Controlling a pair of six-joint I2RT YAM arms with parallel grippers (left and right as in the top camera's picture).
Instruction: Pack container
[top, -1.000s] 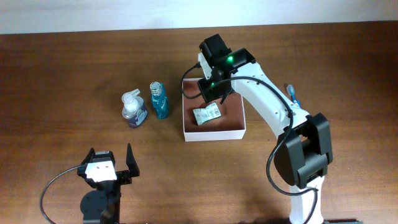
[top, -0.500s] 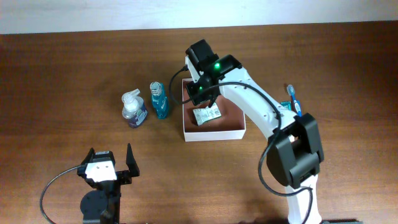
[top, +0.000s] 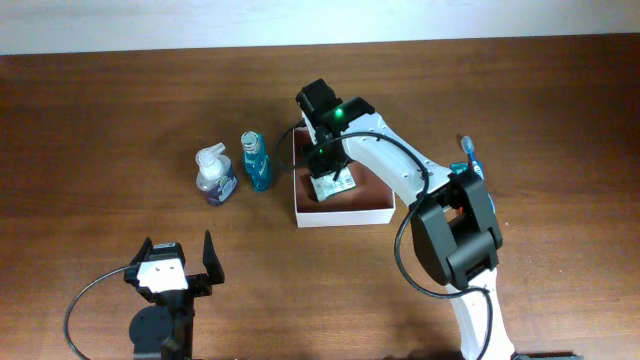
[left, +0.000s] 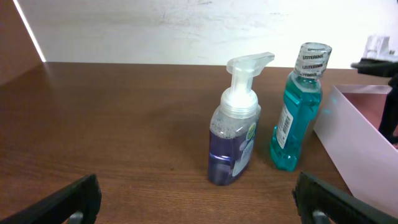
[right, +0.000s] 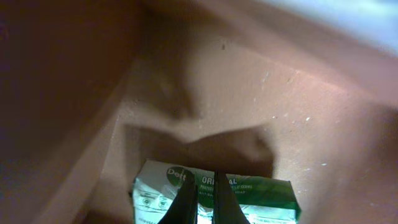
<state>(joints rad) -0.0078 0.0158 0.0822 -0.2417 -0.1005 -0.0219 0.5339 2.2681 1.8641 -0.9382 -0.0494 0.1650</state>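
The container is a shallow white-walled box with a pinkish-brown inside, at the table's middle. A green and white packet lies flat on its floor. My right gripper is down inside the container. In the right wrist view its fingers are shut together with nothing between them, just over the packet on the container floor. My left gripper is open and empty near the front edge; in its wrist view the jaws face the bottles.
A purple foam-soap pump bottle and a teal mouthwash bottle stand upright left of the container wall. A blue toothbrush lies right of the container.
My right gripper has moved left and down into the container, over the packet. The packet, the bottles and the left arm have not moved.
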